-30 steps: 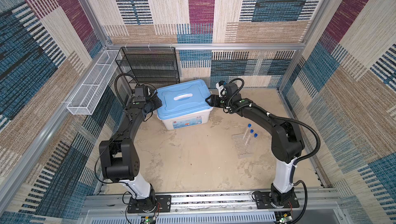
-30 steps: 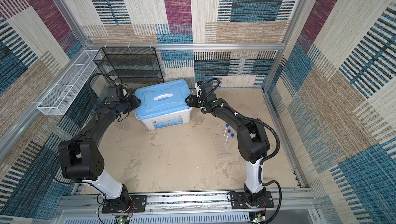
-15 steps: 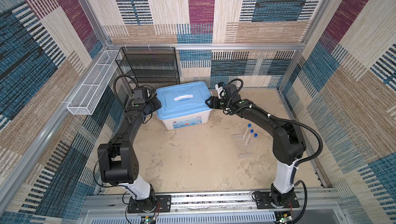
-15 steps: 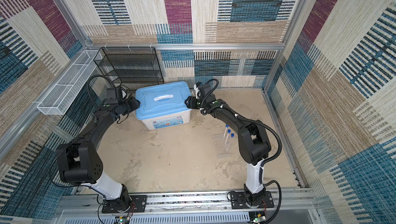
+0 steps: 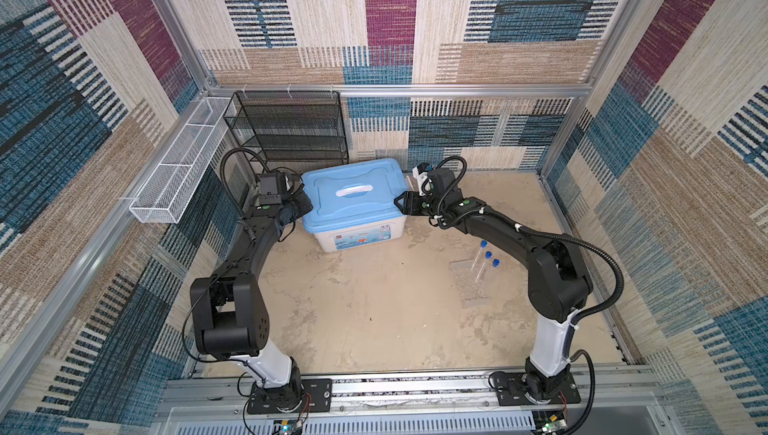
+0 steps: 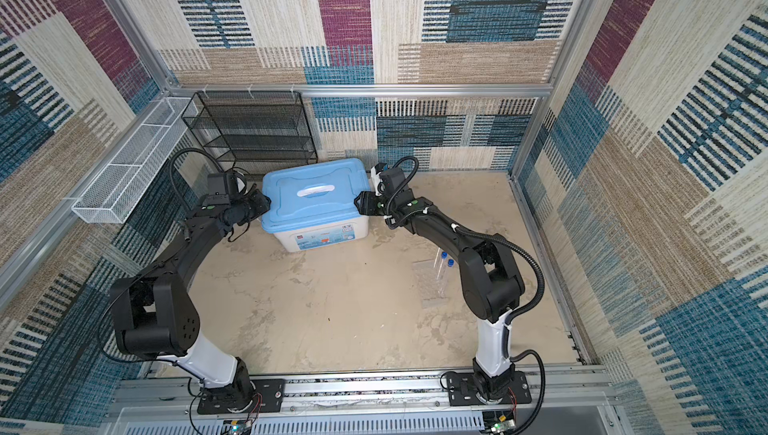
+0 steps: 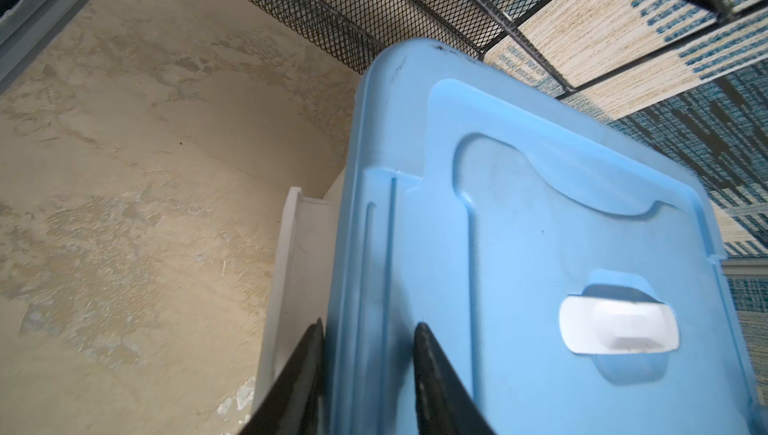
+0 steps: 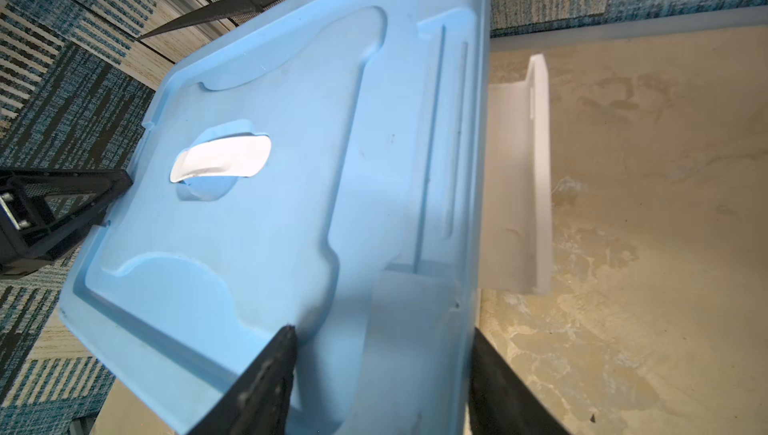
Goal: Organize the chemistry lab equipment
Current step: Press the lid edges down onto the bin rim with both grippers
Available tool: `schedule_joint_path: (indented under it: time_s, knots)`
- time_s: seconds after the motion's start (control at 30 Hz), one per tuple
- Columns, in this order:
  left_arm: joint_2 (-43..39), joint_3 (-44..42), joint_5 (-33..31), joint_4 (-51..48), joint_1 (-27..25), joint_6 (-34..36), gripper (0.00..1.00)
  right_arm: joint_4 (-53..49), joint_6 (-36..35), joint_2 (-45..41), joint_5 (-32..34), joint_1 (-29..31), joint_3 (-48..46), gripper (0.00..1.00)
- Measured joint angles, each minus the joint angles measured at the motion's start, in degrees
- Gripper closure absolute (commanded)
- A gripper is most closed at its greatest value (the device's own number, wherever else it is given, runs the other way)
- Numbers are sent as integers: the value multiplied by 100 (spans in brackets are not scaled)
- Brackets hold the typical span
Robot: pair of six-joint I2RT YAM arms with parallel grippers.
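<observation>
On the desk (image 5: 374, 312), toward the back, stands a white box (image 5: 357, 241) with a blue lid (image 5: 353, 204). The right fingers (image 5: 404, 204) grasp the lid's rim at one end. The left fingers (image 5: 303, 207) straddle the opposite rim, but it is unclear whether they are clamped on it. Three blue-capped test tubes (image 5: 480, 273) stand in a clear rack on the desk beside the right arm.

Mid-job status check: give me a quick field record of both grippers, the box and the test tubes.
left gripper: fingers straddle the lid edge nearest it; grip unclear
right gripper: fingers straddle the opposite lid edge; grip unclear
lid: light blue, over the white box
test tubes: three, blue-capped, standing in a clear rack on the table, away from both grippers
black mesh shelf: behind the box
</observation>
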Motion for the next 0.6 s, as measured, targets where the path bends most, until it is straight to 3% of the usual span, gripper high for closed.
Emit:
schedule_joint_path:
  time_s: [0.4, 0.5, 0.6]
  knots:
    - [-321, -470, 380, 286, -225, -131, 60, -391, -109, -813, 358, -11, -704, 37]
    - [-319, -326, 367, 37, -197, -122, 48, -387, -109, -879, 415, 0, -787, 37]
    - [-387, -157, 142, -400, -186, -48, 27, -358, -109, -933, 485, 0, -859, 37]
